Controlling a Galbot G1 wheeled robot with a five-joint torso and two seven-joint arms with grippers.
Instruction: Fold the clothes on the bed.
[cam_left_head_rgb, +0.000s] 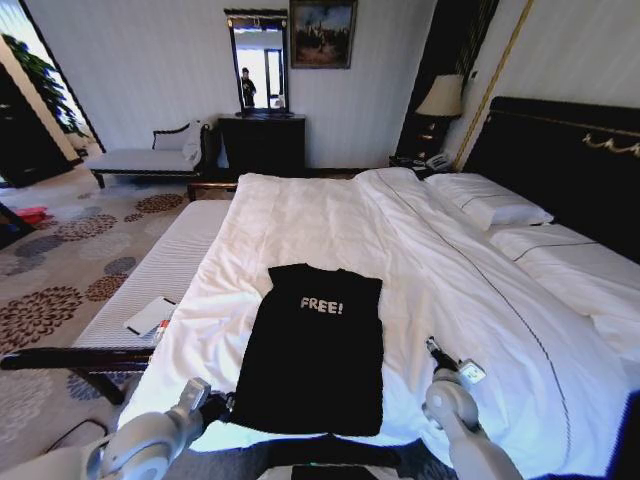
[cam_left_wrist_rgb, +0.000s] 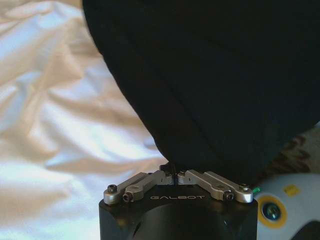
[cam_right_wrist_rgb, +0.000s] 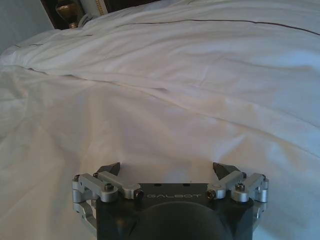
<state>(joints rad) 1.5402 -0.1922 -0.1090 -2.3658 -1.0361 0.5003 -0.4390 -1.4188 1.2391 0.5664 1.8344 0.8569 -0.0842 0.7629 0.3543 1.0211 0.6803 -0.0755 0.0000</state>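
White bed (cam_left_head_rgb: 330, 215) under everything; your left hand (cam_left_wrist_rgb: 172, 176) is pinched on the black T-shirt's (cam_left_head_rgb: 315, 350) hem, right hand (cam_right_wrist_rgb: 169, 171) spread wide above the duvet (cam_right_wrist_rgb: 165, 90).

I see the black T-shirt (cam_left_head_rgb: 314, 348) lying flat on the white bed (cam_left_head_rgb: 440, 270), sleeves folded in so it forms a long rectangle, its white "FREE!" lettering facing up at the end far from my grippers. Its near hem sits at the bed's edge, with the near corner pinched in my left gripper (cam_left_wrist_rgb: 173, 176). My right gripper (cam_right_wrist_rgb: 168, 170), spread wide, hovers over bare duvet just beside the shirt.
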